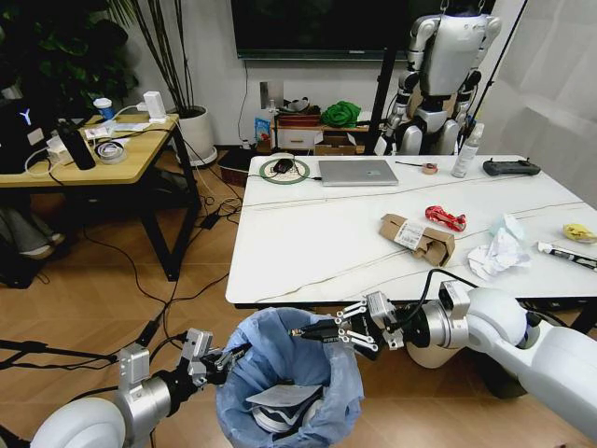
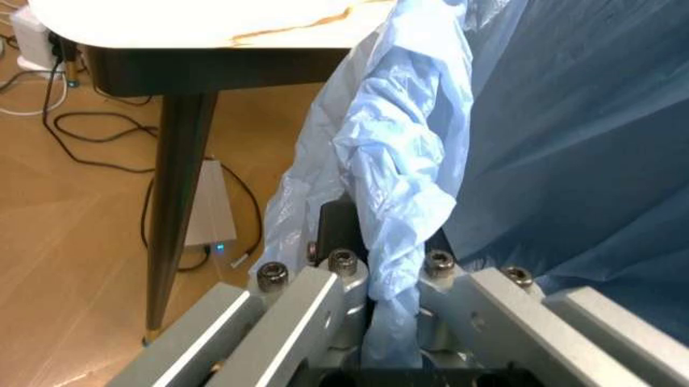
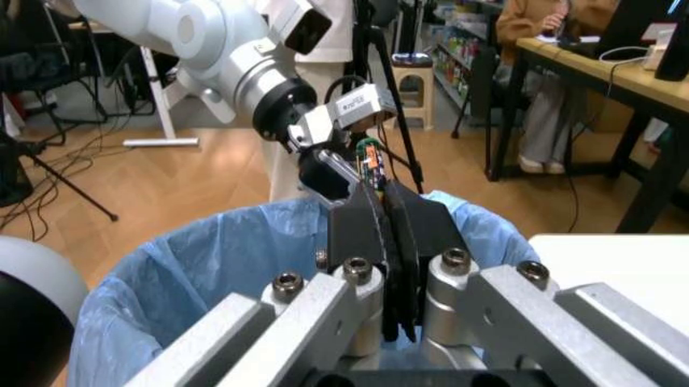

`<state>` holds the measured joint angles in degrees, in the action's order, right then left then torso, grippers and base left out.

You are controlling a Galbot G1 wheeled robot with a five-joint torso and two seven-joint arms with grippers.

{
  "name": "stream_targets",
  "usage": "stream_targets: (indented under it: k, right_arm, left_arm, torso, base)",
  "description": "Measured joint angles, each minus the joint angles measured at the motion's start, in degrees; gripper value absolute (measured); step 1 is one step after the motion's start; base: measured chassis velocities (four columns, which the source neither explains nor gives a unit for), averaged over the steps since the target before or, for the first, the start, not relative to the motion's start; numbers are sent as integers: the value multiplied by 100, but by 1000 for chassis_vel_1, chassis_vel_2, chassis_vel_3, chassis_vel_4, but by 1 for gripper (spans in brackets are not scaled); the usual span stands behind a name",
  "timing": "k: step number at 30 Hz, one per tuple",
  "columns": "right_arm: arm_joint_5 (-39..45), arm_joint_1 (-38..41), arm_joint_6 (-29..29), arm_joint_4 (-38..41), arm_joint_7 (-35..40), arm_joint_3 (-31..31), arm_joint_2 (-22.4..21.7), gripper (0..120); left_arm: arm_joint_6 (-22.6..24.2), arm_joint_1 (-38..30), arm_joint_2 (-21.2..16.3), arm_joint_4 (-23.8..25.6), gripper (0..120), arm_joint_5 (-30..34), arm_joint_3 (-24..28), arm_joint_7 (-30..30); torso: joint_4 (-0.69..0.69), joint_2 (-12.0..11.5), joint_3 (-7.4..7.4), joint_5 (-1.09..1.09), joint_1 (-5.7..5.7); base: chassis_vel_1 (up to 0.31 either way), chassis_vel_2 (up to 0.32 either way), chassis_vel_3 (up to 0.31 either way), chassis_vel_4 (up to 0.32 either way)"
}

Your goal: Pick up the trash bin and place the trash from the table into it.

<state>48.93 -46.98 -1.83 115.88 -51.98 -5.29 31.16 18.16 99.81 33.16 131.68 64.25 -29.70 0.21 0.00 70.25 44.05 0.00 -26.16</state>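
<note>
Light-blue plastic lines the trash bin [image 1: 289, 383], held below the table [image 1: 326, 252] edge by the left gripper [image 1: 224, 359] clamped on its rim while the right gripper [image 1: 308, 331], fingers pressed together on a small colourful item, hovers over its mouth.

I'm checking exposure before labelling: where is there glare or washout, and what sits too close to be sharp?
Head view: the table is bright but its veins stay readable. Left wrist view: the tabletop is washed out near white; the bag of the trash bin is soft up close. Right wrist view: the right gripper's silver parts are bright and sharp.
</note>
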Motion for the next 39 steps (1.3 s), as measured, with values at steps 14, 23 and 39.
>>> stream_targets:
  k: [14, 23, 39]
  right_arm:
    - [-13, -36, 55, 28, -18, -22, -4, 25]
    - [9, -40, 116, 57, 107, 5, 14, 57]
    - [-472, 704, -142, -586, 4096, 348, 431, 100]
  left_arm:
    - [9, 18, 29, 7, 0, 1, -1, -6]
    - [12, 45, 35, 24, 0, -8, -11, -8]
    - [13, 178, 285, 97, 0, -182, -19, -30]
  torso:
    - [0, 0, 0, 0, 0]
    - [-1, 0, 0, 0, 0]
    - [0, 0, 0, 0, -1]
  base:
    - [0, 0, 0, 0]
    - [0, 0, 0, 0]
    - [0, 0, 0, 0]
